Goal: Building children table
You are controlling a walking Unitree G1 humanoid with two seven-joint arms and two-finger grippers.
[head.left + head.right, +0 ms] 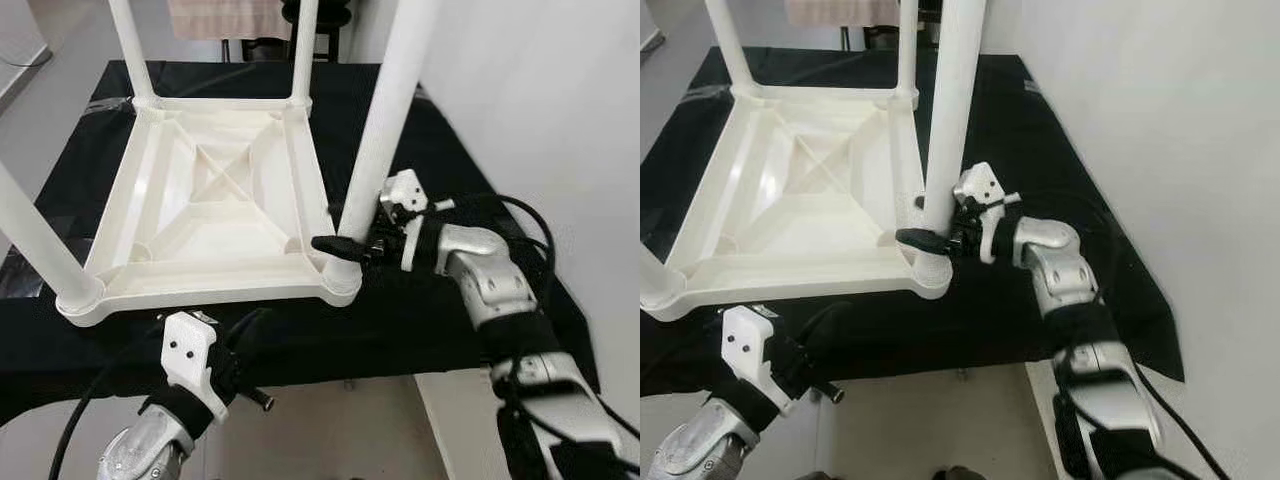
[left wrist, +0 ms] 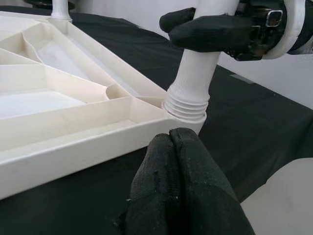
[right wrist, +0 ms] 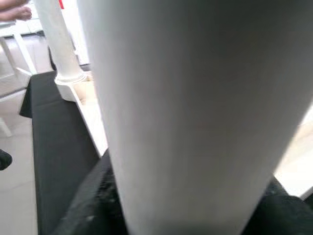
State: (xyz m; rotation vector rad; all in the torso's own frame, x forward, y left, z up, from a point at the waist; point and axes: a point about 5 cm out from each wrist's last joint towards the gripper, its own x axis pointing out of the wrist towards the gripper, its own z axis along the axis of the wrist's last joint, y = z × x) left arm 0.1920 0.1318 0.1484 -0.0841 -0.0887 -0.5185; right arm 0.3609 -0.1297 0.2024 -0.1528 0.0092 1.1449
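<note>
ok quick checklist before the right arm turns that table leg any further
1. Right gripper around the near right leg: ok, jaws clasp it just above the socket.
2. Leg seated in the corner socket: not ok, threads show above the rim.
3. Tabletop upside down on the black cloth: ok.
4. Left gripper away from the leg: ok, jaws shut, just short of the tabletop's corner.
5. Leg straight in its socket: cannot tell.

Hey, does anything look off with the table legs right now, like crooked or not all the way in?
The leg in the right claw leans and threads show above its corner socket, so it isn't fully screwed in.
</note>
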